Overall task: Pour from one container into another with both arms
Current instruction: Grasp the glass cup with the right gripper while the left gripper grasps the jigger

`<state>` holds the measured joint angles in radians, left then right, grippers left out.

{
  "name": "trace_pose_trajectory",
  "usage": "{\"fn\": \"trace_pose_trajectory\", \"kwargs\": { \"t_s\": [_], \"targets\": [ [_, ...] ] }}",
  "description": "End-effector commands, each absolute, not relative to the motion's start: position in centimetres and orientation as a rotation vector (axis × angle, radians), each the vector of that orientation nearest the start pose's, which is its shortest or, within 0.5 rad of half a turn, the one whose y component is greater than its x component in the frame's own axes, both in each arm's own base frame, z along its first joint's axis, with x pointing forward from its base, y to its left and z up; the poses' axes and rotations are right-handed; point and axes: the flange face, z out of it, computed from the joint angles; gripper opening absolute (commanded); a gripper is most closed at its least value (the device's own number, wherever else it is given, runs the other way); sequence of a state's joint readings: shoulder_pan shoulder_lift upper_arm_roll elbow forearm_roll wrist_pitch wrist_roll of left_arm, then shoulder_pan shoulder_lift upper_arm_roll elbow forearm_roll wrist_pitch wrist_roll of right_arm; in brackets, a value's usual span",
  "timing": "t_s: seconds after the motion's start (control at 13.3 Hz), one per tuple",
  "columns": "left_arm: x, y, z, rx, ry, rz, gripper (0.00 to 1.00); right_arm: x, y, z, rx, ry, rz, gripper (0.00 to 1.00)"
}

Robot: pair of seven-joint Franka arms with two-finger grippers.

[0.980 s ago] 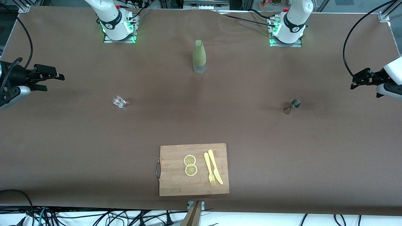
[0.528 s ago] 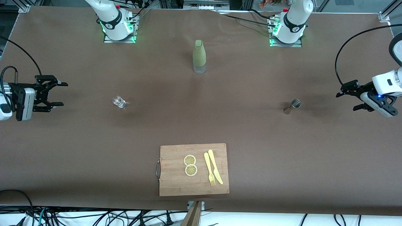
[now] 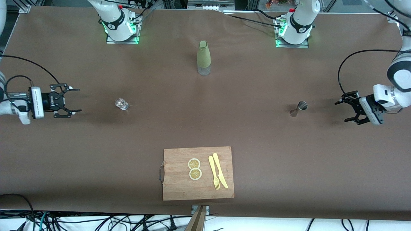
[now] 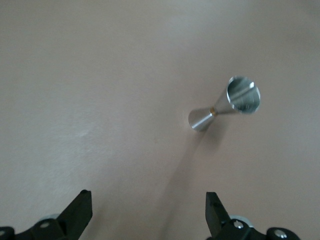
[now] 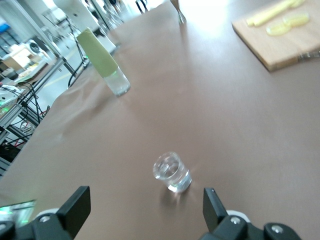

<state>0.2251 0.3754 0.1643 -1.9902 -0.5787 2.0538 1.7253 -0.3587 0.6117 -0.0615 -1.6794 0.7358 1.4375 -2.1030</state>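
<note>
1. The metal jigger [image 3: 298, 108] stands upright on the brown table [image 3: 257, 144] toward the left arm's end, its long axis vertical and its open cup up; the left wrist view shows the hourglass shape [image 4: 226, 103] free of any touch.
2. The small clear glass [image 3: 121, 103] stands upright toward the right arm's end of the table, about as far from the front camera as the jigger and well apart from it; the right wrist view shows it [image 5: 171, 172] alone on bare paper.
3. The left gripper [image 3: 347, 107] hangs low over the table at the left arm's end, its fingers spread wide and empty. The jigger lies straight ahead of its open jaws, toward the table's middle, and this arm is much the nearer to it.
4. The right gripper [image 3: 70, 100] hangs low over the right arm's end, likewise wide open and holding nothing, with the glass straight ahead of it toward the middle.
5. Judged from this, each arm is coming down at a slant toward its own vessel; neither is grasped yet, so pouring has not begun.
6. A green-sleeved bottle [image 3: 203, 57] stands upright farther from the front camera, between the two bases.
7. A wooden cutting board [image 3: 179, 183] lies nearest the front camera, bearing two lemon slices [image 3: 194, 168] and a yellow plastic fork [image 3: 214, 173] and knife [image 3: 220, 170].
</note>
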Motion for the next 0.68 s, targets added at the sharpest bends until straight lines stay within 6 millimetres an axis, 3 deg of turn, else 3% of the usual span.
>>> {"fn": "trace_pose_trajectory", "kwargs": {
  "t_s": [0.0,0.23,0.45,0.6],
  "targets": [
    [54.6,19.6,23.3,-3.018,1.906,-0.573,1.0,56.9,-15.8,17.8,-1.447,-1.411,-0.668,0.99],
    [53.5,20.5,18.6,-2.83,2.119,-0.875,1.0,56.5,-14.2,13.4,-1.34,-1.434,-0.811,0.99],
    [51.7,21.1,16.8,-2.73,2.299,-1.029,1.0,55.2,-13.3,9.0,-1.276,-1.422,-0.876,0.99],
    [50.6,20.2,14.9,-2.642,2.461,-1.133,1.0,54.7,-12.7,7.1,-1.254,-1.405,-0.917,0.99]
  ]
}}
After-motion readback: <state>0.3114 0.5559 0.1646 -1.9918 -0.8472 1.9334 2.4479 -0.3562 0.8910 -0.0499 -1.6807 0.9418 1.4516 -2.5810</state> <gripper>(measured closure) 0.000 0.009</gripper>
